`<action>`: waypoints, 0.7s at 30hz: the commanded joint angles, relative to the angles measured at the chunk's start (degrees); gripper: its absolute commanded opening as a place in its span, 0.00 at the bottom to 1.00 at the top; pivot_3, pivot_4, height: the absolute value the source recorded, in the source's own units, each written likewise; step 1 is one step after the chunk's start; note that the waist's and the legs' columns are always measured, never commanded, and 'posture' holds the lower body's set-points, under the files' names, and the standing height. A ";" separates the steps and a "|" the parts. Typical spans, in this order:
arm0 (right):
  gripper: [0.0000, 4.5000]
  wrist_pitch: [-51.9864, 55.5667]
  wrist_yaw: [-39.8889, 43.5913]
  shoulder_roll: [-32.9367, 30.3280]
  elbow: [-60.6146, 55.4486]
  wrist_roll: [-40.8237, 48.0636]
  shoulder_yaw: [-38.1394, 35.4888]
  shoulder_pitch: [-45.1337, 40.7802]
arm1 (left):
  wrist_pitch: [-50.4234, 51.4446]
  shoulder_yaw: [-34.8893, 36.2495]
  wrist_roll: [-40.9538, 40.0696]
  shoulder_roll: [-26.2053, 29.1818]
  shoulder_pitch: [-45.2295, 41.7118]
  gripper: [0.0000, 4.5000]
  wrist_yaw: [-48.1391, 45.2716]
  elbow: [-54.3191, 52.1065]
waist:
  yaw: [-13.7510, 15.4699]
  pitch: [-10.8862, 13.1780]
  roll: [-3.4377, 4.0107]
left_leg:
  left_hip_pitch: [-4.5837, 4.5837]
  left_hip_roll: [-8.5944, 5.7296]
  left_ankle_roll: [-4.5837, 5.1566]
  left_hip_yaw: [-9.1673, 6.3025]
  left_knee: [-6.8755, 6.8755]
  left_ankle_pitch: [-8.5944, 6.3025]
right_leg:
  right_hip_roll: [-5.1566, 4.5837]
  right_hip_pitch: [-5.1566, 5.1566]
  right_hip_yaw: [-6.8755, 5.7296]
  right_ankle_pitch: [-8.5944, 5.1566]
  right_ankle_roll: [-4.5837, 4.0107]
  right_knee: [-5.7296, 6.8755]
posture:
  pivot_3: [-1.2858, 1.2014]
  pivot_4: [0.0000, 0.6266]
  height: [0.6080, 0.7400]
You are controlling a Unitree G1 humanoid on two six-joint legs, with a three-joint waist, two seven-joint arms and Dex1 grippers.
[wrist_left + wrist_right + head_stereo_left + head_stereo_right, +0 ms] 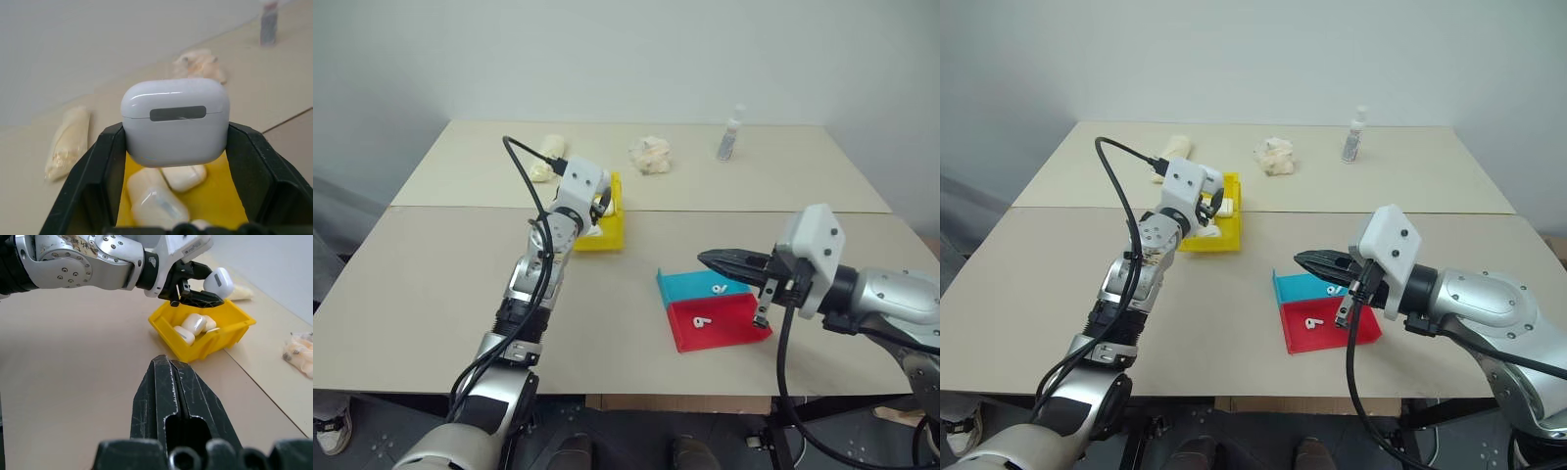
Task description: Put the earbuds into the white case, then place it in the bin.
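Note:
My left gripper (602, 205) is shut on the white case (175, 120), holding it lid closed just above the yellow bin (607, 237). Several identical cases (193, 324) lie inside the bin. Two earbuds rest on the flat tray: one (721, 289) on its blue half, one (701, 320) on its red half. My right gripper (705, 259) is shut with nothing in it, pointing left above the tray's blue half.
The blue-and-red tray (744, 331) lies at the front right of the table. At the back are a small clear bottle (730, 134), a crumpled pale wad (650, 155) and a cream packet (548, 157) just behind the bin.

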 commanded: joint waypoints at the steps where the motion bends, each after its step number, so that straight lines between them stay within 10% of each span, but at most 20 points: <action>1: 0.00 0.46 -1.11 -0.53 -1.53 -0.57 -1.07 1.05 | -0.87 -0.74 1.48 0.59 -4.60 0.69 -0.40 4.74 | 0.03 0.00 0.00 | 0.00 0.00 0.00 0.01 0.00 0.00 | 0.00 0.00 -0.02 0.00 0.00 0.00 | 0.52 0.24 1.00; 6: 0.00 1.14 -1.81 -0.99 -2.31 -0.85 -1.99 3.15 | -3.74 -0.18 0.93 0.02 -6.32 1.00 -0.14 9.03 | 0.02 0.00 0.00 | -0.11 -0.01 0.00 0.05 -0.01 0.00 | -0.01 0.00 -0.06 0.01 0.02 0.06 | 0.52 0.24 1.00; 13: 0.00 -0.08 -0.70 -2.62 -2.04 -3.09 -2.47 5.87 | -8.21 -0.33 -0.96 0.51 -3.80 1.00 -5.16 5.16 | 0.01 0.00 0.00 | -0.10 -0.01 -0.02 0.10 0.01 0.01 | -0.02 -0.01 -0.07 0.01 0.02 0.02 | 0.52 0.24 1.00; 21: 0.00 -9.09 15.09 -11.01 6.48 -8.52 -11.62 14.07 | 1.66 4.49 -21.93 9.88 10.00 1.00 -31.93 -20.80 | -0.58 0.00 0.01 | -0.07 0.03 -0.01 0.02 -0.01 0.00 | -0.01 -0.03 0.02 0.01 0.02 0.04 | 0.52 0.24 1.00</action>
